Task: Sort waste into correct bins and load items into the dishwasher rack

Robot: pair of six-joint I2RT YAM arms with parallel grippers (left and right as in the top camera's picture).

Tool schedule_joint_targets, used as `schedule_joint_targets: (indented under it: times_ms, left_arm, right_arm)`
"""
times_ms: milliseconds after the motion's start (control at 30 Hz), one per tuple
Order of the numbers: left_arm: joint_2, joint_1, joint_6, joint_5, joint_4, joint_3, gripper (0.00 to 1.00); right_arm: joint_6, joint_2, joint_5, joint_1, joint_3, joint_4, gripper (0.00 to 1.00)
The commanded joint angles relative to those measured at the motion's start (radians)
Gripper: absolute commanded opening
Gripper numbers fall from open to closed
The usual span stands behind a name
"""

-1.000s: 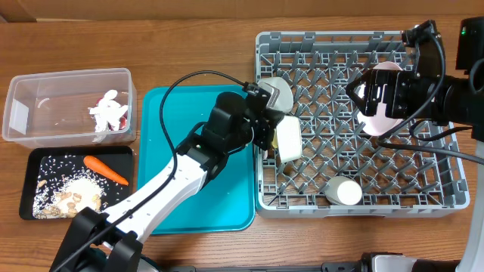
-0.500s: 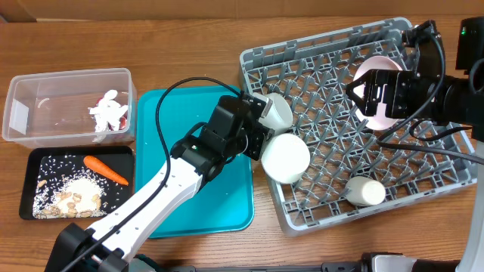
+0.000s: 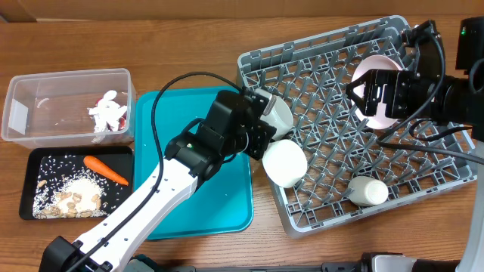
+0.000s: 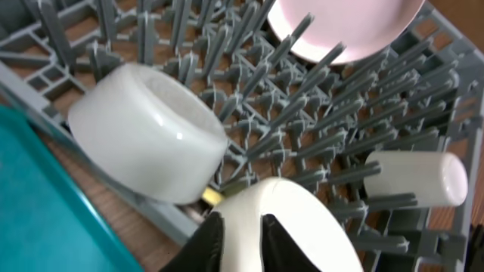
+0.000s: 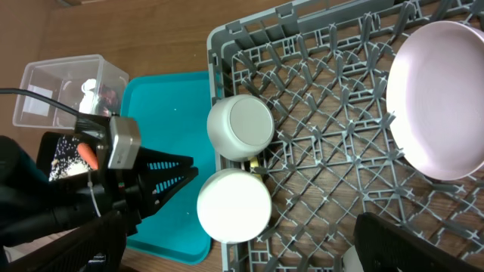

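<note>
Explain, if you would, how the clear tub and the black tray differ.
The clear tub is see-through and deep; the black tray is opaque and shallow. The tub holds crumpled white paper and a red wrapper; the tray holds a carrot and beige scraps. Both are rectangular, with similar footprints, left of the teal tray.

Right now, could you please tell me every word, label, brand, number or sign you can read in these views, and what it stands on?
None: no word, label, brand or number can be read in any view.
The rack, plate, tub and teal tray show no markings.
Any print on the red wrapper is too small to tell.
A small green light near the right arm bears no lettering.
</note>
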Motion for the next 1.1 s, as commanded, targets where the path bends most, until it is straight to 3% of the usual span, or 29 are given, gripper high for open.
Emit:
schedule_joint_targets:
  times_ms: [0,133,233,433,467,533,733,867,1067]
  left_arm:
    - [-0.024,-0.004,0.014,0.003,-0.036,0.016,0.21]
    - [-0.092,0.018,0.016,-0.132,-0.222,0.093,0.35]
    - [-0.161,0.043,0.016,-0.286,-0.378,0.175,0.41]
    - [-0.276,0.089,0.014,-0.396,-0.613,0.299,0.6]
    - [-0.293,0.093,0.014,-0.409,-0.645,0.309,1.0]
    - [-0.357,0.122,-0.046,-0.48,-0.763,0.338,1.0]
    - [-0.463,0.171,-0.138,-0.673,-0.894,0.4,1.0]
    - [-0.545,0.178,-0.176,-0.762,-0.908,0.411,1.0]
    - [-0.578,0.177,-0.179,-0.766,-0.9,0.411,1.0]
  right_arm:
    - [0.0,-0.002,0.003,0.005,0.006,0.004,1.0]
    - [0.0,-0.002,0.003,0.005,0.006,0.004,1.0]
    - [0.0,-0.002,0.003,0.005,0.006,0.004,1.0]
    - [0.0,-0.002,0.003,0.005,0.006,0.004,1.0]
    - [0.0,-0.002,0.003,0.005,0.006,0.004,1.0]
    - [0.0,-0.002,0.003,0.005,0.006,0.004,1.0]
    - [0.0,-0.002,0.003,0.005,0.006,0.004,1.0]
    - [0.0,-0.002,0.003,0.005,0.006,0.004,1.0]
    - [0.0,-0.002,0.003,0.005,0.006,0.004,1.0]
